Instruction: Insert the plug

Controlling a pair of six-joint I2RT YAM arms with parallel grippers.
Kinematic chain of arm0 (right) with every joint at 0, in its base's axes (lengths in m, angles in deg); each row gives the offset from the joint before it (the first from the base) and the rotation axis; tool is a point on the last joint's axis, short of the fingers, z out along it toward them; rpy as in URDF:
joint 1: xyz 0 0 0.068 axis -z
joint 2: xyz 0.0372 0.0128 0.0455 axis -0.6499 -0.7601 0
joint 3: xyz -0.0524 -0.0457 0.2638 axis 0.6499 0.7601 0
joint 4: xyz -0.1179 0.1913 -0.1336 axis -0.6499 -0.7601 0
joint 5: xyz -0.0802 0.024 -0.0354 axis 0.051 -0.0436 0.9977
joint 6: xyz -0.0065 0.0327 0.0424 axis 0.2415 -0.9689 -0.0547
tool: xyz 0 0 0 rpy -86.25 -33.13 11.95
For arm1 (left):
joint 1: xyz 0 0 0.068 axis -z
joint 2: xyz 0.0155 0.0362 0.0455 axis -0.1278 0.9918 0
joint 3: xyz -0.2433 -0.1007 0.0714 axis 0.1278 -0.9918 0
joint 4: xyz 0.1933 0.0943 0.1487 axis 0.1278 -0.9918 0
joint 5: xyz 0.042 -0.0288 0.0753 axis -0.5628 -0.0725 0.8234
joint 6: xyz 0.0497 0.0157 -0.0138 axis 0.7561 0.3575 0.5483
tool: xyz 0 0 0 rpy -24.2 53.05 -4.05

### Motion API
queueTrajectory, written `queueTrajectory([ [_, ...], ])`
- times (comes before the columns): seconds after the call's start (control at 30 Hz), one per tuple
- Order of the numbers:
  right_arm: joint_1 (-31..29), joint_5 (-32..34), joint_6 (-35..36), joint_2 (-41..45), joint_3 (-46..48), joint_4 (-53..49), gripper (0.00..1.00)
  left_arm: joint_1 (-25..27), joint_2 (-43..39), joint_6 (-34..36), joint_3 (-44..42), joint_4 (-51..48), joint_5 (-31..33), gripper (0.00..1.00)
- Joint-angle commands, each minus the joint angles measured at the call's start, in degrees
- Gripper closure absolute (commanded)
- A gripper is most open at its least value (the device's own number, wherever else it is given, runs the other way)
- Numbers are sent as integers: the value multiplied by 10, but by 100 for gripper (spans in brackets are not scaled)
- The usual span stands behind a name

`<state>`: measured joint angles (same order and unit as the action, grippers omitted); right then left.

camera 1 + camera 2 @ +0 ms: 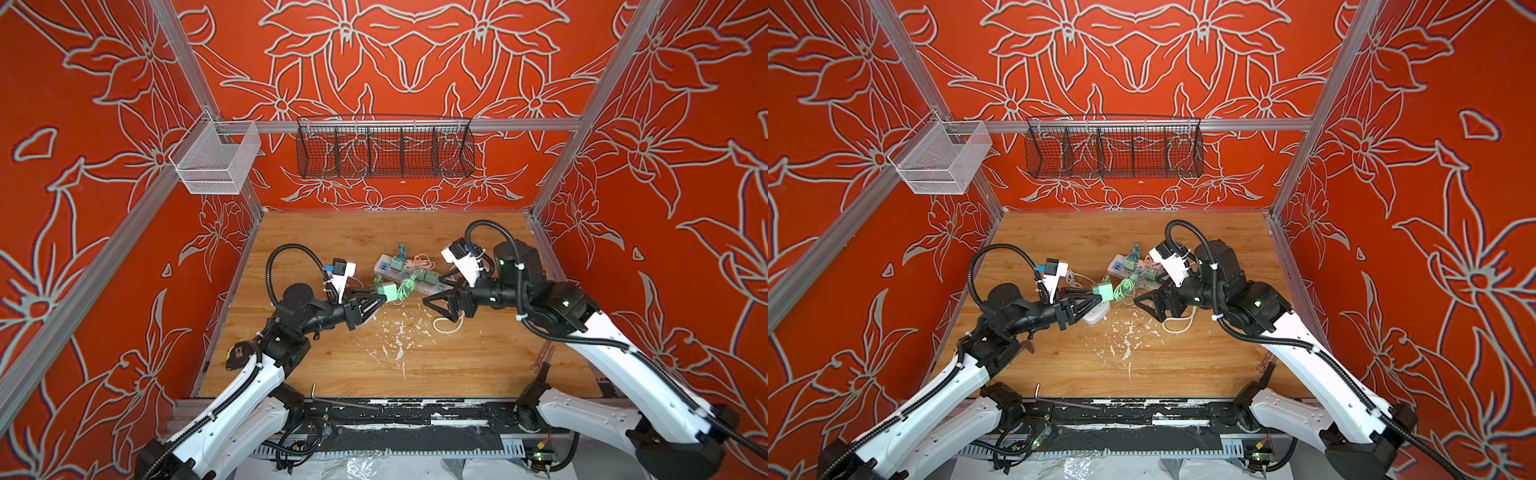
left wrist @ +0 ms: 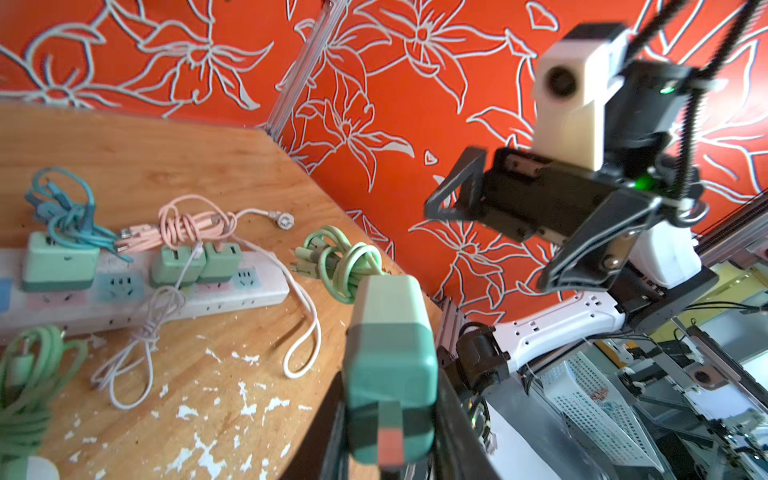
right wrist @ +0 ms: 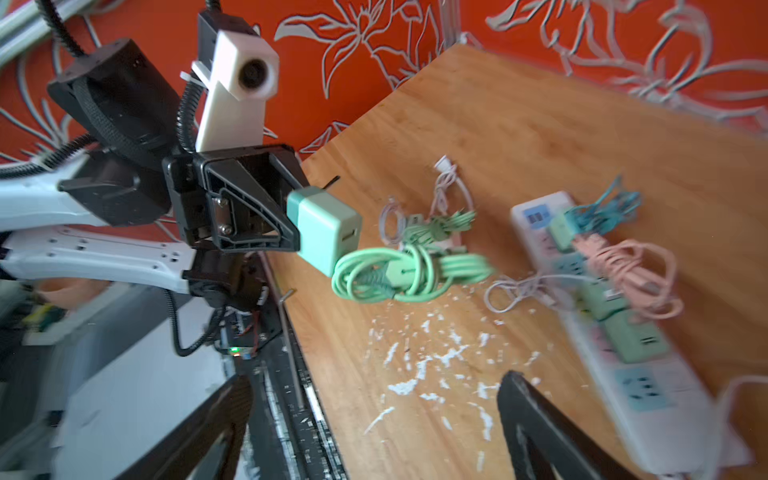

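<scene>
In both top views the left pincer (image 1: 381,296) is clamped on the green plug (image 1: 390,291) above the middle of the counter (image 1: 332,374), beside the power strip (image 1: 386,272); the right pincer (image 1: 436,311) gapes empty. The left wrist view shows the plug gripped. The right wrist view shows it clear of the strip.
</scene>
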<state>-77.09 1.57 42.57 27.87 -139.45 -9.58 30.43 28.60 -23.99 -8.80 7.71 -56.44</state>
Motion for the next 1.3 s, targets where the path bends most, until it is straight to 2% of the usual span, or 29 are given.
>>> queueTrajectory([
  [0.0, 7, -156, -166, -13, 52, 131, 5, -4, -21, -17, -24, 115, 23, 100],
  [0.07, 7, -185, -212, -26, 66, 190, 5, -4, -31, -11, -31, 132, 23, 100],
  [0.27, 7, -217, -274, -62, 63, 296, 5, -4, -49, -11, -48, 153, 2, 100],
  [0.53, -2, -251, -307, -121, 37, 363, 6, -4, -63, -18, -51, 164, -16, 100],
  [0.6, -8, -254, -311, -130, 34, 382, 7, -4, -63, -16, -48, 158, -19, 100],
  [0.67, -14, -255, -308, -135, 25, 390, 13, -4, -63, -16, -47, 158, -23, 100],
  [0.83, -28, -257, -259, -136, -1, 345, 31, -4, -56, -22, -39, 140, -23, 100],
  [1.03, -45, -252, -162, -140, -51, 214, 41, -5, -38, -44, -33, 148, -26, 100],
  [1.27, -60, -233, -96, -154, -96, 113, 52, -5, -36, -51, -35, 159, -26, 100],
])
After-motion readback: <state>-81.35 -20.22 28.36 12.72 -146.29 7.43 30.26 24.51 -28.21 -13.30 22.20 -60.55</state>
